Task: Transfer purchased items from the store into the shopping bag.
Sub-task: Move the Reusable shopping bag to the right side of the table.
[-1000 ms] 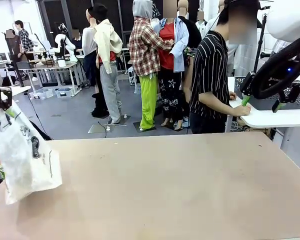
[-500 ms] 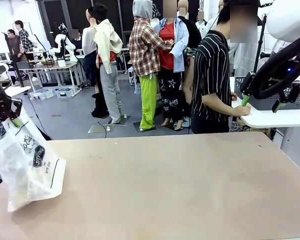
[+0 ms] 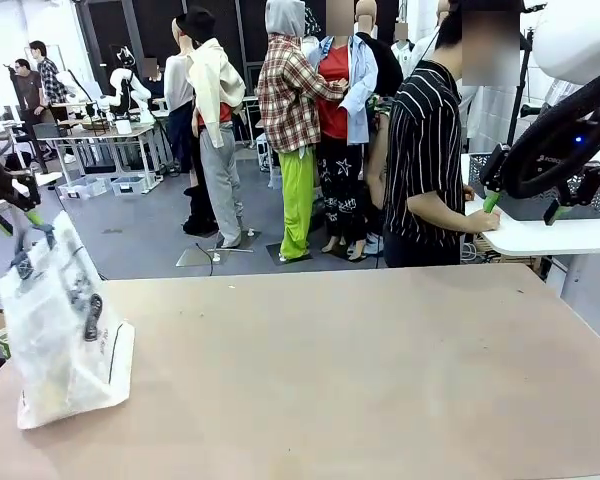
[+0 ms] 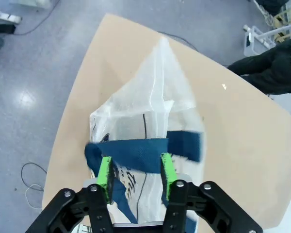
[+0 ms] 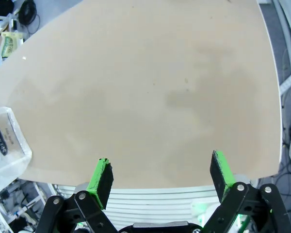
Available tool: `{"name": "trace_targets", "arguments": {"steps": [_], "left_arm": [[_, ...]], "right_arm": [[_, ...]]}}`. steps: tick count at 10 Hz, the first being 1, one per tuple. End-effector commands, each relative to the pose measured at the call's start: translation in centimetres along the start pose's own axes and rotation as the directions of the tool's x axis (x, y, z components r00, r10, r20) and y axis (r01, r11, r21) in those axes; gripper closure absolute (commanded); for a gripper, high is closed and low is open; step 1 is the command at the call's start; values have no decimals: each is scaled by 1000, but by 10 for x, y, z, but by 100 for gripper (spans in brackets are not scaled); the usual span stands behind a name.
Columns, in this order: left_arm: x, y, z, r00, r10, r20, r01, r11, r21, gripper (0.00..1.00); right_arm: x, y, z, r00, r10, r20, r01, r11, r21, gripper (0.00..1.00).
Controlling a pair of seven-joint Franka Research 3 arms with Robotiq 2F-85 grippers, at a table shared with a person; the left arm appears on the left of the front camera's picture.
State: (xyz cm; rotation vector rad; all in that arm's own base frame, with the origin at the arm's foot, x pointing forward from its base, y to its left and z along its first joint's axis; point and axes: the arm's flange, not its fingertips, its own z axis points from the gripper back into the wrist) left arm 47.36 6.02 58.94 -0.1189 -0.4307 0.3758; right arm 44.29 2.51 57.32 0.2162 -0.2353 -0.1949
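**Bag set on bench, loading apparently done**

Translucent whitish crinkly plastic shopping bag [image 3: 65, 335] stands at frame's lower left on the tan bench [image 3: 360, 370]. Left claw [image 4: 134, 171] parted, straddling its blue handle without pinching. Right claw [image 5: 160, 176] wide open, empty. Transfers apparently all done.

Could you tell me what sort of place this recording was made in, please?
Probably a robotics lab or test hall, not a real shop. A bare tan table holds a plastic shopping bag, another robot stands at a far workbench, and cables trail across the grey floor.
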Motion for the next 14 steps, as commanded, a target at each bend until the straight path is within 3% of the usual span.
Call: {"name": "trace_targets", "arguments": {"steps": [1,3,4,8,12,14], "left_arm": [[-10,-20,16,997,-8,71,7,1000,13,6],[-24,-68,34,982,-47,184,60,996,-63,6],[-33,-97,33,978,-83,189,106,988,-110,6],[-61,-195,-27,980,-185,76,199,938,-284,6],[-69,-227,-68,962,-273,7,259,903,-343,6],[-83,-228,-63,975,-219,40,221,925,-308,6]], "right_arm": [[1,1,1,1000,13,-2,-13,1000,-4,0],[1,1,1,1000,13,-2,-13,1000,-4,0],[1,1,1,1000,13,-2,-13,1000,-4,0],[1,1,1,1000,13,-2,-13,1000,-4,0],[1,1,1,1000,13,-2,-13,1000,-4,0],[1,1,1,1000,13,-2,-13,1000,-4,0]]}}
